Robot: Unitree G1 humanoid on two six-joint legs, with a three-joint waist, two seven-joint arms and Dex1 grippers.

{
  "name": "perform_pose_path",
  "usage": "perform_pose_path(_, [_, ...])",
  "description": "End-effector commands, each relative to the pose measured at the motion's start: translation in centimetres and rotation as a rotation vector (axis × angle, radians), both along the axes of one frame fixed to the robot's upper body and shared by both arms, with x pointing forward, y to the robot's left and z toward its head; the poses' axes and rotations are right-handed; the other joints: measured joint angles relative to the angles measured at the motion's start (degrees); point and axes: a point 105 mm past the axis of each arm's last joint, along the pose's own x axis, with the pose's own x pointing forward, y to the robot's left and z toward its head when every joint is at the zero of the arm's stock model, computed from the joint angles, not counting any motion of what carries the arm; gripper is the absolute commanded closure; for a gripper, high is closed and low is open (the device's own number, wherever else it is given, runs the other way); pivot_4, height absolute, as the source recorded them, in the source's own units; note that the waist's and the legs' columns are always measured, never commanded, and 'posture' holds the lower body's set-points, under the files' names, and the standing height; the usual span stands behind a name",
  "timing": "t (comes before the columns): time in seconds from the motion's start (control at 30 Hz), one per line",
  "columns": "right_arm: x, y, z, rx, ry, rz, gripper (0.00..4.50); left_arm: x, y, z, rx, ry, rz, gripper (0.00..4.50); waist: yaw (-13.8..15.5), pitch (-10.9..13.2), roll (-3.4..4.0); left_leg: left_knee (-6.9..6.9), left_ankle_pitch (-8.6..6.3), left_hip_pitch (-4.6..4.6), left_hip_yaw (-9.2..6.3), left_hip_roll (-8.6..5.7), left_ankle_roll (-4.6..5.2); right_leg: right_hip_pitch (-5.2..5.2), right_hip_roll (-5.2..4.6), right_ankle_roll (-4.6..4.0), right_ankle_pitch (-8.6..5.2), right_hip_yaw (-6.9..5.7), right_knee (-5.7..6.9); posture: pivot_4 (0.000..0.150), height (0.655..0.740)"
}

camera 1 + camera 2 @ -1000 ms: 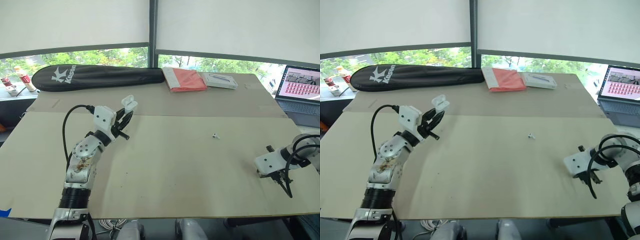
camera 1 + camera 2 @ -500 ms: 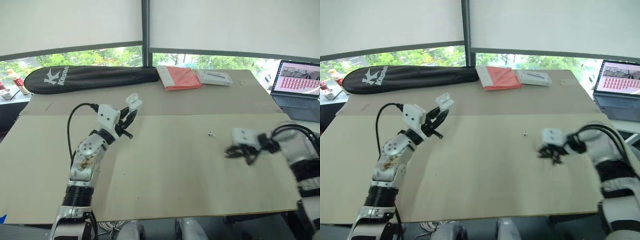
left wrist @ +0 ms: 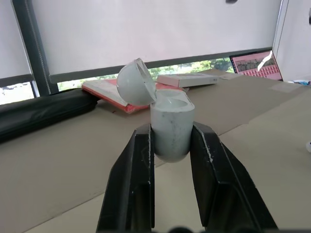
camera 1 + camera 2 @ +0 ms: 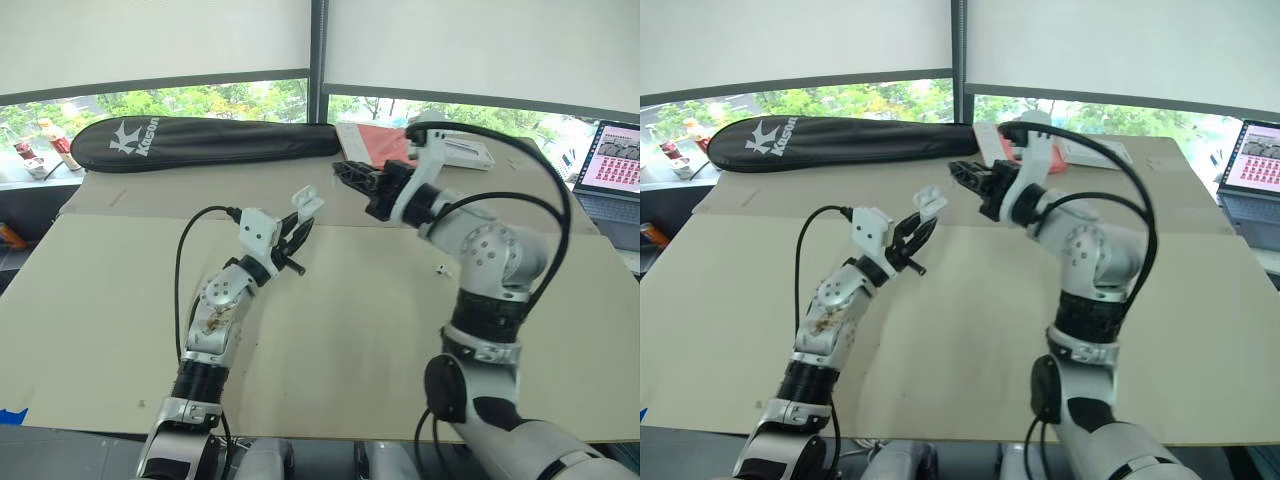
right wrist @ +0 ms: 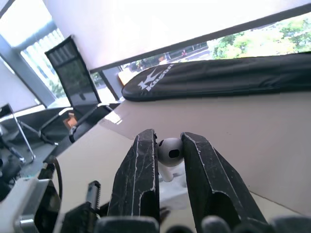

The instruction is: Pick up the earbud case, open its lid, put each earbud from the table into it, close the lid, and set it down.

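My left gripper (image 4: pixel 296 222) is raised over the table's left half and shut on the white earbud case (image 3: pixel 170 127). The case stands upright between the fingers, and its lid (image 3: pixel 135 82) is tipped open. My right gripper (image 4: pixel 342 170) reaches in from the right, just above and beside the case (image 4: pixel 309 202). It is shut on a white earbud (image 5: pixel 171 150), stem pointing down at the open case (image 5: pixel 173 188). A second earbud (image 4: pixel 441 268) lies on the table to the right of centre.
A long black racket bag (image 4: pixel 200 140) lies along the far edge of the table. A red book (image 4: pixel 372 148) and a white box (image 4: pixel 462 150) sit to its right. An open laptop (image 4: pixel 618 160) stands at the far right. Small bottles (image 4: pixel 55 143) are at the far left.
My right arm has swung from the table's right front edge up and leftward to the case, with an earbud between its fingers. The left gripper still holds the open case. The camera has shifted.
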Motion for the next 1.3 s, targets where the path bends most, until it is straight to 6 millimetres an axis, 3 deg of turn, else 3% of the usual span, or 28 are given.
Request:
perform_pose_path(0.03, [-0.6,0.1,1.6,-0.004,-0.124,-0.050,4.13,-0.1,-0.8,2.4,-0.025,-0.098,-0.009,3.96,-0.1,0.0,0.00,0.02,-0.01,0.01,0.02,-0.05,0.03,0.03,0.01,0.03,0.00,-0.01,-0.02,0.150,0.7400])
perform_pose_path(0.23, [-0.6,1.3,1.1,0.003,-0.126,-0.042,4.13,0.0,-1.3,2.9,-0.025,-0.123,-0.022,3.96,-1.1,0.0,0.00,0.02,-0.13,0.13,0.01,0.02,0.25,0.12,0.17,0.06,-0.01,-0.02,0.03,0.150,0.7400])
perform_pose_path(0.8, [-0.7,2.4,-0.1,-0.011,-0.092,-0.017,4.13,-0.8,-1.8,3.3,0.017,-0.174,-0.056,3.96,-1.5,0.0,0.00,0.02,-0.06,0.19,-0.08,0.12,0.18,0.13,0.27,0.01,0.03,-0.04,0.08,0.150,0.7400])
perform_pose_path(1.07, [-0.5,2.2,-0.7,-0.028,-0.078,-0.029,4.13,-0.9,-1.9,3.6,0.007,-0.183,-0.057,3.96,-1.5,0.0,0.00,0.02,-0.06,0.20,-0.08,0.13,0.18,0.13,0.27,0.00,0.03,-0.04,0.09,0.150,0.7400])
perform_pose_path(1.3, [-0.4,1.5,0.3,0.057,-0.052,-0.041,4.13,-0.9,-1.8,3.4,0.008,-0.180,-0.060,3.96,-1.5,0.0,0.00,0.02,-0.06,0.19,-0.08,0.13,0.18,0.13,0.27,0.01,0.03,-0.04,0.09,0.150,0.7400])
